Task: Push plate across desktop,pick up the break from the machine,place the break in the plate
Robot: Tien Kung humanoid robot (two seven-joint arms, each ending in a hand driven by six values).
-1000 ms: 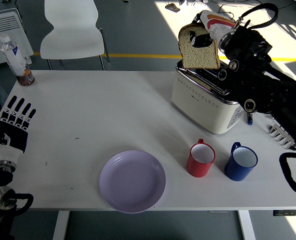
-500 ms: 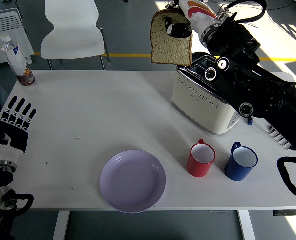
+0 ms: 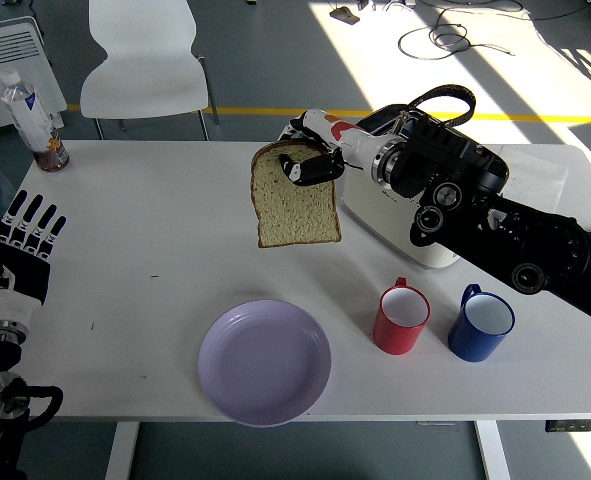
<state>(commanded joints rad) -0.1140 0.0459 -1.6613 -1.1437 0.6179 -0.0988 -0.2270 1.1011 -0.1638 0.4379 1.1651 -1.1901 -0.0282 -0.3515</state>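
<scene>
My right hand (image 3: pixel 310 163) is shut on the top edge of a slice of bread (image 3: pixel 294 205) and holds it upright in the air, left of the cream toaster (image 3: pixel 400 232). The bread hangs above the table, up and to the right of the lilac plate (image 3: pixel 264 362), which sits near the table's front edge. My left hand (image 3: pixel 20 245) rests at the left edge of the table with its fingers spread and empty.
A red mug (image 3: pixel 403 319) and a blue mug (image 3: pixel 481 324) stand right of the plate, in front of the toaster. A water bottle (image 3: pixel 24 106) stands at the back left corner. A white chair (image 3: pixel 144 62) is behind the table.
My right hand has carried the bread down and to the left, from high above the toaster to a spot beside it, nearer the plate. The left hand has barely moved.
</scene>
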